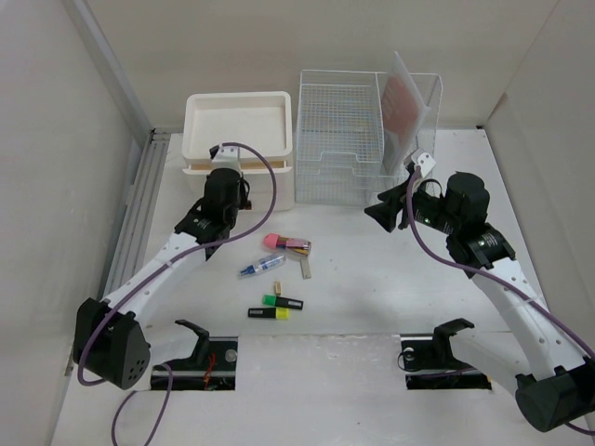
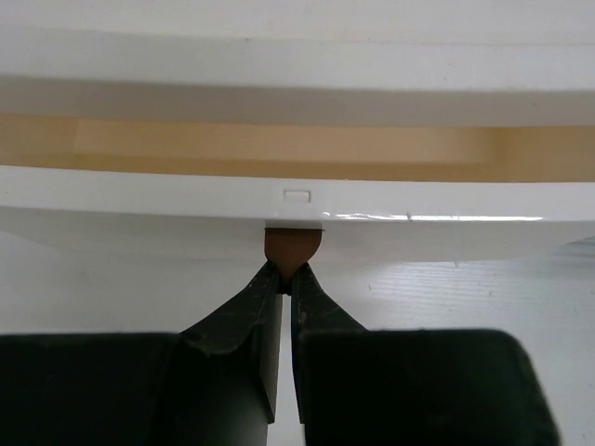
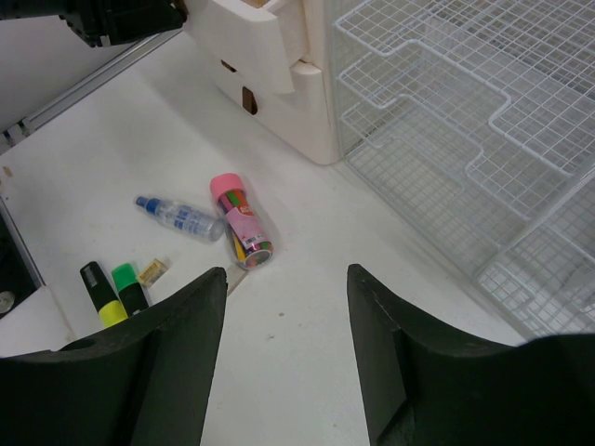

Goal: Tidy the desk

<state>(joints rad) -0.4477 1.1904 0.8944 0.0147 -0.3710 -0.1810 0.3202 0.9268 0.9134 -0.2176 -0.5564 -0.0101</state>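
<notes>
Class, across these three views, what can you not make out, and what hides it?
Top view: fingertips of the left gripper, hidden under its own wrist; only the left wrist view shows them shut on the brown tab.
Left wrist view: the drawer box contents, behind its white front.
Top view: the reddish sheet, blurred by the frosted holder.
Right wrist view: print on the pink-capped tube, too small.

To the left of my right gripper (image 3: pixel 286 271) I count two highlighters (image 1: pixel 284 301), one pink-capped tube (image 1: pixel 285 244), one blue-capped clear tube (image 1: pixel 260 268) and one small yellow piece (image 3: pixel 153 270). Beyond it I count one white drawer box (image 1: pixel 240 139), one wire tray rack (image 1: pixel 339 139) and one clear file stand (image 1: pixel 418 98).
</notes>
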